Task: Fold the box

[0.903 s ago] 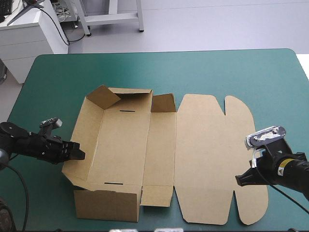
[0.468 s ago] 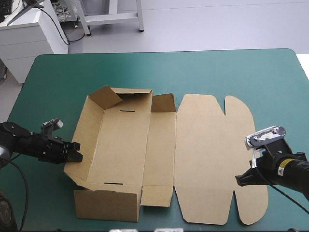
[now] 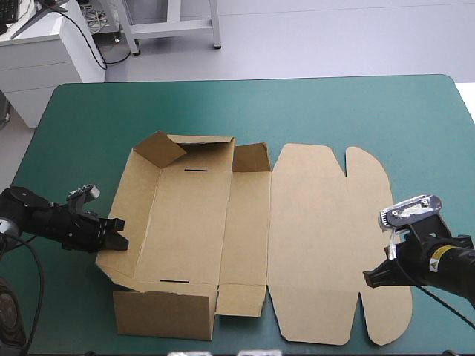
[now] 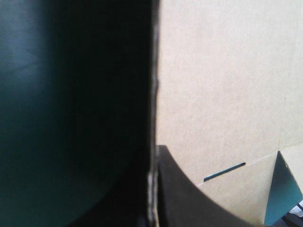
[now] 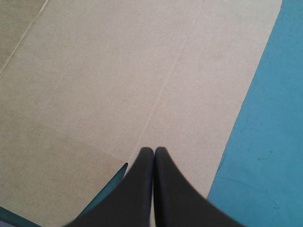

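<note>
1. Currently the box [image 3: 245,222] lies mid-table on the teal-green cover [image 3: 334,111], with the tray part at the left and the lid [image 3: 326,237] flat at the right.
2. Left gripper [image 3: 116,236] is clamped on the top edge of the left wall [image 3: 128,208], toward its near end. The left wrist view shows the board edge between the black fingers. The wall leans outward, not upright.
3. Right gripper [image 3: 369,278] is pinched together with nothing in it, tip over the lid's near-right part beside a notch. Whether it touches the board, cannot tell.
4. Far wall [image 3: 208,144] is up with its corner flap [image 3: 159,148] turned in. Near wall [image 3: 165,315] appears raised too.
5. Handling, as a judgement: thin board, light, stiff across a panel, bending readily only at the scored creases. The face is smooth, so the whole sheet probably slides on the cover when one wall is pushed.
6. Grip points: panel edges, jaws straddling the sheet, close to a crease end for leverage. Flat panels offer no pinch, so those need pressing from above.
7. Risk: squeezing or twisting mid-panel could kink the board off its crease. Pulling the left wall with the lid unpinned likely drags the box left.
8. Next call: rotate the left wall upright about its crease while the right tip holds the lid down.
</note>
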Available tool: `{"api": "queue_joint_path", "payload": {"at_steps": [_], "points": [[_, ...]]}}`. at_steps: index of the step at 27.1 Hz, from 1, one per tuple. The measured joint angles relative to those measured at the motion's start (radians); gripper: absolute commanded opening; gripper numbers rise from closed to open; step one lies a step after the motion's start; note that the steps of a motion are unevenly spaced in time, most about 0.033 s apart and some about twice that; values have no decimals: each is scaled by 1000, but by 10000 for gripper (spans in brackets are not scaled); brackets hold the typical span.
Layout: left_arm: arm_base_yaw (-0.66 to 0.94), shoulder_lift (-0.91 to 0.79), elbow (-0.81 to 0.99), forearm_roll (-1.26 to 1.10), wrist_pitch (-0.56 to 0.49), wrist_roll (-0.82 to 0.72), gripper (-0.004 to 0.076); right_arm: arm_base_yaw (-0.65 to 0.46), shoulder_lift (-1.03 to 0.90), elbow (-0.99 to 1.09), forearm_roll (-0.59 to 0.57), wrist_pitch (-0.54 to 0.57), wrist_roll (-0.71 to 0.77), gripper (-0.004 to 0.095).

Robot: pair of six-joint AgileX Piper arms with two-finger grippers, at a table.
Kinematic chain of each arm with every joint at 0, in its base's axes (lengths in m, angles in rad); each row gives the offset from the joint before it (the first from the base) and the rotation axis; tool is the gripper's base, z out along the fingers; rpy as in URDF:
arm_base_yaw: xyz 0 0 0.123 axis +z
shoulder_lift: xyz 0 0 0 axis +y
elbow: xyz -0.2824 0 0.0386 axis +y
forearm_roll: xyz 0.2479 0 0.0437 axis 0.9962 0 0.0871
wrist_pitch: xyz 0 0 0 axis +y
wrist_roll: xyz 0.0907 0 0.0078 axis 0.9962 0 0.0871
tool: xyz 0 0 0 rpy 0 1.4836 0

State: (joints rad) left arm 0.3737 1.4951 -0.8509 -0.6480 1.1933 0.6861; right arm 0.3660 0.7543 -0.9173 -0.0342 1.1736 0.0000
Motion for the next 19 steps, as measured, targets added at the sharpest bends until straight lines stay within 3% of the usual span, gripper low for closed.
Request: {"api": "queue_joint_path", "payload": {"at_steps": [9,19], "points": [[-73,0,-14,15,-50,26,-8,0,-2,0,-9,-26,0,-19],[-346,4,-330,203,-92,22,-8,0,-118,-56,-56,-57,0,-19]]}}
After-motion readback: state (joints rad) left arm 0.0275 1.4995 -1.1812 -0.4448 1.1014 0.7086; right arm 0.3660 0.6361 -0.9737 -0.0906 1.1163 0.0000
